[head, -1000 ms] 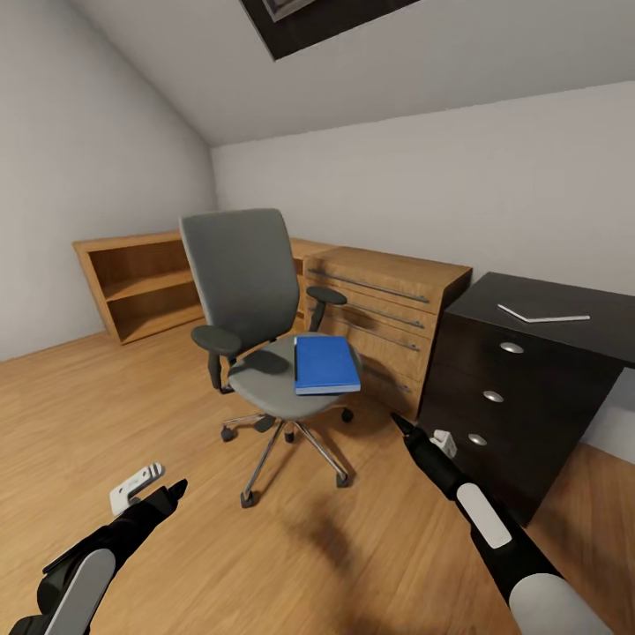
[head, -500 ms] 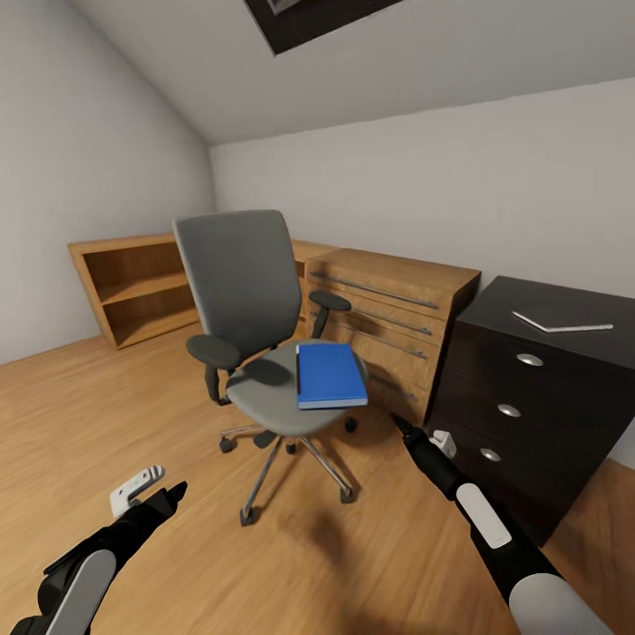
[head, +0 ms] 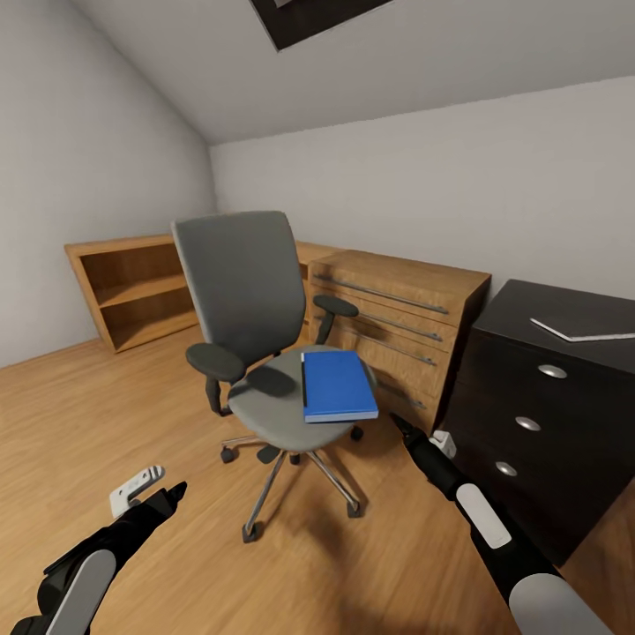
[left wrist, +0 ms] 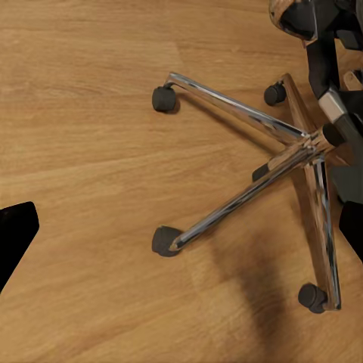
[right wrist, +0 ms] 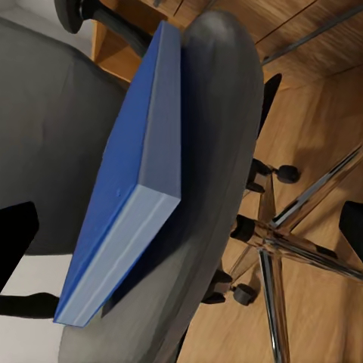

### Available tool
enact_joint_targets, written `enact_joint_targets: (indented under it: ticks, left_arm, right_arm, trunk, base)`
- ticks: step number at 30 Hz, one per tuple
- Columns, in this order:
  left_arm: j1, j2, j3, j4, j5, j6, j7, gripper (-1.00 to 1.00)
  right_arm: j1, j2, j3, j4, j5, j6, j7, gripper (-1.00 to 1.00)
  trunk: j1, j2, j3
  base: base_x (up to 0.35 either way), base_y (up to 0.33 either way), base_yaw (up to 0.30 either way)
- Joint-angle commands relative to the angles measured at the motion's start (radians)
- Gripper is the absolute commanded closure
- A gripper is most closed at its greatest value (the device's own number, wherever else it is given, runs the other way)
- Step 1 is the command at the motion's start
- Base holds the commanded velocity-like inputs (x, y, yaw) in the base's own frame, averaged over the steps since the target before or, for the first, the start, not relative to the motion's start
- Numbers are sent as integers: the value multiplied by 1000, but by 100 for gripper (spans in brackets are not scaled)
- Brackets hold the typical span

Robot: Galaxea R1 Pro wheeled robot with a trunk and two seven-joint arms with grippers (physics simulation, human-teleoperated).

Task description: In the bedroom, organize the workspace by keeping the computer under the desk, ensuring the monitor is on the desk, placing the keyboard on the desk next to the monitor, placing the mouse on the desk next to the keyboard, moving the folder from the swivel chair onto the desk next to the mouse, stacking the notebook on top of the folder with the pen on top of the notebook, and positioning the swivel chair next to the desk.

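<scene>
Ideally the right gripper, its fingers' spread impossible to tell, approaches the blue folder on the chair level.

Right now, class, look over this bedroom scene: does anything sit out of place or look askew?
Yes. A blue folder lies on the swivel chair's seat rather than on a desk, its corner overhanging the seat's edge. The chair stands out in the open floor.

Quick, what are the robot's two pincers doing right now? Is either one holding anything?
Left pincer: holding nothing, low over the floor; open or closed cannot be told.
Right pincer: holding nothing, near the blue folder on the swivel chair; open or closed cannot be told.
</scene>
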Motion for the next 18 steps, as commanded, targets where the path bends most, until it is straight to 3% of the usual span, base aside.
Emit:
enact_joint_targets:
  ticks: [1, 8, 18]
  left_arm:
    - [-1, 0, 0, -1, 10, 2, 9, -100]
    - [-1, 0, 0, -1, 12, 3, 9, -100]
    - [-1, 0, 2, 0, 15, 3, 9, -100]
  right_arm:
    - [0, -1, 3, 0, -10, 4, 0, -100]
    - [0, 1, 4, 1, -10, 3, 0, -100]
    - [0, 0, 4, 0, -10, 3, 0, -100]
  trunk:
    - [0, 0, -1]
    - [0, 0, -1]
    - [0, 0, -1]
  base:
    - [11, 5, 0]
    - [127, 102, 0]
    - [44, 13, 0]
